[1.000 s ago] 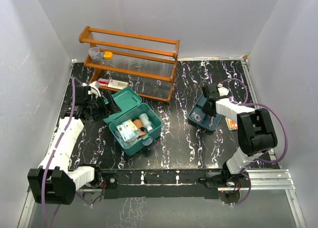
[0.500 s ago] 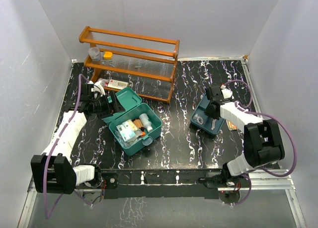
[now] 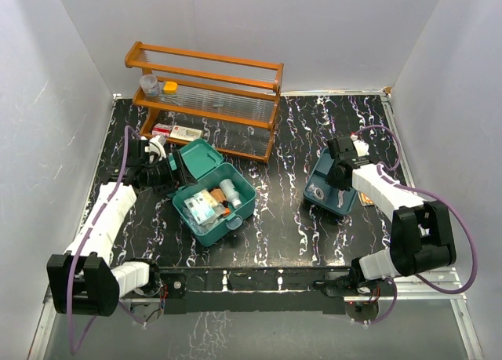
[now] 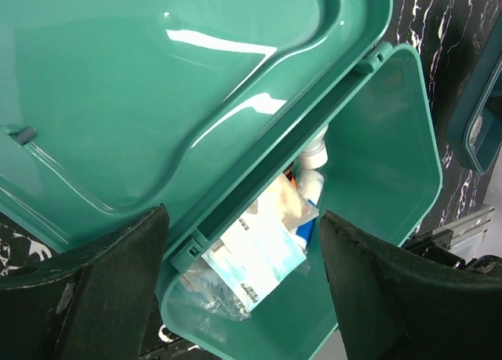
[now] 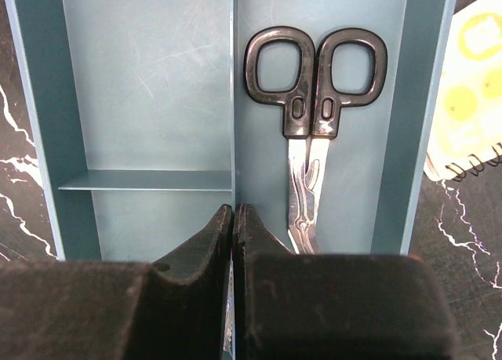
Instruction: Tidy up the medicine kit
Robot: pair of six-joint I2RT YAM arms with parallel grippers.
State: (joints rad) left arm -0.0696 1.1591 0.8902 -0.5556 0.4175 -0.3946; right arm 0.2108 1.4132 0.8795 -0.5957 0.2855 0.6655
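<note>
The teal-green medicine kit [image 3: 213,201] stands open left of centre, holding packets [image 4: 259,250] and a small white bottle [image 3: 230,191]. Its hinged lid [image 3: 196,154] leans back to the far left. My left gripper [image 3: 174,172] is open right at that lid; in the left wrist view the lid [image 4: 172,85] fills the upper left of the frame, and its hinge edge and the box rim [image 4: 376,164] lie between the spread fingers [image 4: 102,297]. On the right, my right gripper [image 3: 339,181] is shut on the middle divider of a darker teal compartment tray [image 5: 149,85] that holds black-handled scissors [image 5: 314,101].
A wooden rack [image 3: 204,93] stands at the back with small containers [image 3: 149,83] on its shelf and flat boxes [image 3: 176,130] below it. A yellow spiral notebook [image 5: 471,85] lies just right of the tray. White walls enclose the black marbled table [image 3: 282,219].
My left gripper has barely moved, still at the kit's lid. My right arm has drawn the tray a little toward the near right.
</note>
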